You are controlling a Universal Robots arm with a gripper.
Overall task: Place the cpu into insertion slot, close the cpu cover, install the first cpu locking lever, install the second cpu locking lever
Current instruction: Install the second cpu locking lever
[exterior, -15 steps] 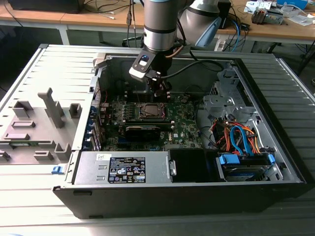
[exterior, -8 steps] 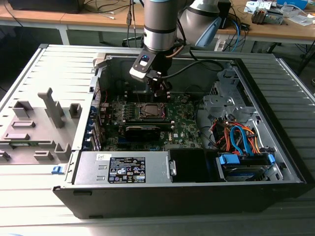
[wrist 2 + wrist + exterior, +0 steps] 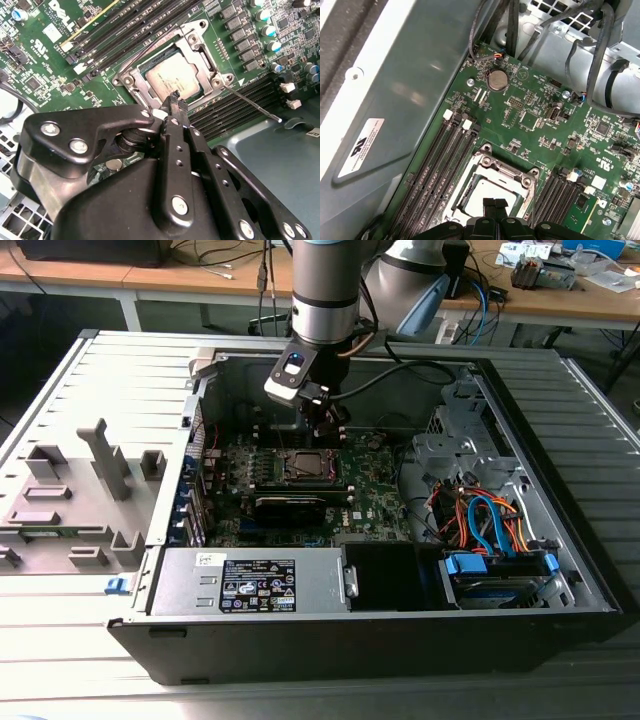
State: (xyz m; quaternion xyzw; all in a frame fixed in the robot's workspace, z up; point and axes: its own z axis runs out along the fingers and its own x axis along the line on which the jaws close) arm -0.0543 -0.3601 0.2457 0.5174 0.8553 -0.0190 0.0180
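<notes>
The two black fingers [image 3: 178, 114] of the gripper [image 3: 174, 104] are pressed together, and I cannot tell if something thin is caught between the tips. The tips stand just at the edge of the cpu cover [image 3: 196, 44], on the side nearest to the gripper body. Whether they touch the metal is not clear. In the first wrist view the gripper [image 3: 495, 203] hangs over this same edge.

The cpu [image 3: 172, 80] lies flat in the insertion slot [image 3: 288, 466], and its silver-grey top shows through the window of the cover. The cover lies down flat, with its frame around the chip. One thin locking lever [image 3: 252, 104] sticks out from a corner of the socket and goes slanting over the memory slots [image 3: 225, 112]. Its end is free, near the edge of the motherboard [image 3: 540, 100]. A second thin rod [image 3: 145, 57] runs close along the opposite side of the cover; I cannot tell if it is latched.

The socket sits in the middle part of the motherboard, between two banks of memory slots. A coin battery [image 3: 496, 80] sits near the board's edge, beside the case wall.

In the exterior view the arm [image 3: 325, 290] comes down into the open computer case [image 3: 560, 490], and the gripper [image 3: 327, 435] is just over the far edge of the socket. The power supply [image 3: 250, 585] lies along the near wall of the case
</notes>
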